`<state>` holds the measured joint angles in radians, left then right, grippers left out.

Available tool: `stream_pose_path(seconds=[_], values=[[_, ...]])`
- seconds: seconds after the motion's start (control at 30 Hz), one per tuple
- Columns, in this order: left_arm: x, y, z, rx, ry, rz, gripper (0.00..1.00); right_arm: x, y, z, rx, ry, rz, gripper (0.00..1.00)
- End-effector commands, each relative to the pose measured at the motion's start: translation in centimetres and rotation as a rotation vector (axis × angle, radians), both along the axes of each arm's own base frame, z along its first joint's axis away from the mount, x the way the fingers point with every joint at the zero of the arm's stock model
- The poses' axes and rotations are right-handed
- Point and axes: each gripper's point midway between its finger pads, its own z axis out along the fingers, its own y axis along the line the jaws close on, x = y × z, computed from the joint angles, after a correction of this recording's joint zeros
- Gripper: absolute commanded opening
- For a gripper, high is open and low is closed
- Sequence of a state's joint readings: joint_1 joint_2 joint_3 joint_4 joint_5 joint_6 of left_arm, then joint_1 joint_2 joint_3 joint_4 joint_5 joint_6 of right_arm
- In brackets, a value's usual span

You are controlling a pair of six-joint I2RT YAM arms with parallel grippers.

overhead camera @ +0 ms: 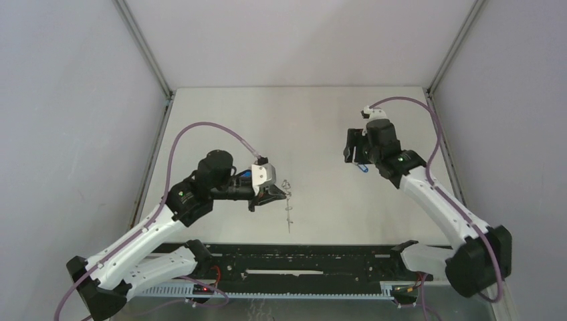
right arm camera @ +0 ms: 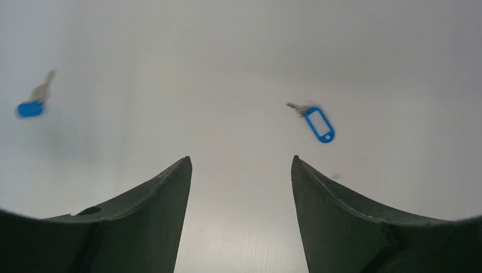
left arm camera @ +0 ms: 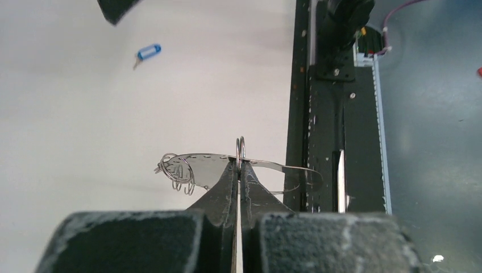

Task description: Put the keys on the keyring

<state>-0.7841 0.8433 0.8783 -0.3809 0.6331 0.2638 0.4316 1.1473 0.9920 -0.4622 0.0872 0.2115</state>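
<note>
The table (overhead camera: 314, 120) is shown brightly and evenly lit from overhead, with only faint, soft shadows cast beneath the arms. In the left wrist view the keyring (left arm camera: 273, 165) is rendered sharp above a pale shadow, while the near body of the left gripper (left arm camera: 239, 165) is left grainy and unfocused. In the right wrist view the lighter-tagged key (right arm camera: 319, 123) is shown crisp, the darker-tagged key (right arm camera: 31, 105) is blurred near the left edge, and the lower corners are darkened and curved.

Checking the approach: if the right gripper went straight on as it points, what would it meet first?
Probably bare table, between the plain blue-tagged key and the white-labelled key, nearer the latter; depth is unclear.
</note>
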Motion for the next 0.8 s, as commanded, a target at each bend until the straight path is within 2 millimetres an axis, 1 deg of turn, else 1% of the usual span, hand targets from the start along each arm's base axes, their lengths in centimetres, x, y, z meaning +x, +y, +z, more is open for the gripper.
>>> stream_pose_path(seconds=[0.0, 0.03, 0.1, 0.2, 0.27, 0.4, 0.53, 0.67, 0.77], values=[[1.0, 1.1, -1.1, 0.070, 0.022, 0.048, 0.00, 5.3, -3.0, -2.4, 0.024, -0.022, -0.281, 0.72], [1.1, 1.4, -1.4, 0.085, 0.031, 0.056, 0.00, 6.2, -3.3, -3.9, -0.005, -0.005, -0.299, 0.72], [1.3, 1.8, -2.0, 0.120, 0.058, 0.074, 0.00, 7.6, -3.7, -6.1, -0.038, 0.025, -0.324, 0.71], [2.1, 2.4, -2.6, 0.175, 0.094, 0.112, 0.00, 9.1, -3.9, -8.2, -0.059, 0.046, -0.356, 0.70], [2.6, 2.7, -2.7, 0.205, 0.107, 0.136, 0.00, 9.7, -4.0, -9.3, -0.077, 0.068, -0.376, 0.69], [2.6, 3.0, -2.9, 0.216, 0.128, 0.145, 0.00, 9.9, -4.2, -11.0, -0.093, 0.103, -0.407, 0.62], [2.6, 2.9, -3.3, 0.223, 0.156, 0.149, 0.00, 9.7, -4.1, -12.8, -0.094, 0.147, -0.416, 0.56], [2.9, 2.8, -3.2, 0.233, 0.184, 0.156, 0.00, 9.7, -4.2, -13.9, -0.102, 0.172, -0.429, 0.51], [3.5, 2.7, -3.0, 0.222, 0.185, 0.178, 0.00, 9.4, -4.4, -14.5, -0.107, 0.191, -0.442, 0.50]])
